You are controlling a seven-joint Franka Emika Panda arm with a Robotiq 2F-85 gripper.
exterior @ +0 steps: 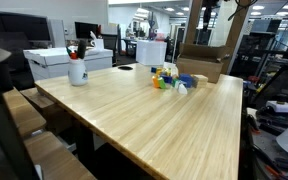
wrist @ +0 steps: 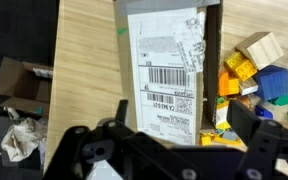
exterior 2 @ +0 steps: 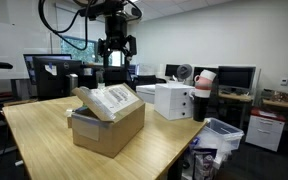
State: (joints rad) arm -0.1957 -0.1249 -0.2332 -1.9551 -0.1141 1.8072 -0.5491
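My gripper (exterior 2: pixel 115 50) hangs open well above a brown cardboard box (exterior 2: pixel 107 125) on the wooden table (exterior 2: pixel 44 130), with nothing between its fingers. In the wrist view the gripper (wrist: pixel 164 135) looks straight down on the box's open flap with a white shipping label (wrist: pixel 169 70). A pile of colourful toy blocks (wrist: pixel 254 75) lies on the table to the right of the box. In an exterior view the gripper (exterior: pixel 206 12) is at the top edge, above the box (exterior: pixel 204 62), with the blocks (exterior: pixel 167 78) in front of it.
A white cup with pens (exterior: pixel 77 70) stands near the table's left edge. A white case (exterior 2: pixel 172 100) sits beside the box. A bin (exterior 2: pixel 219 135) and desks with monitors (exterior 2: pixel 234 77) stand past the table. A box of crumpled paper (wrist: pixel 19 100) lies on the floor.
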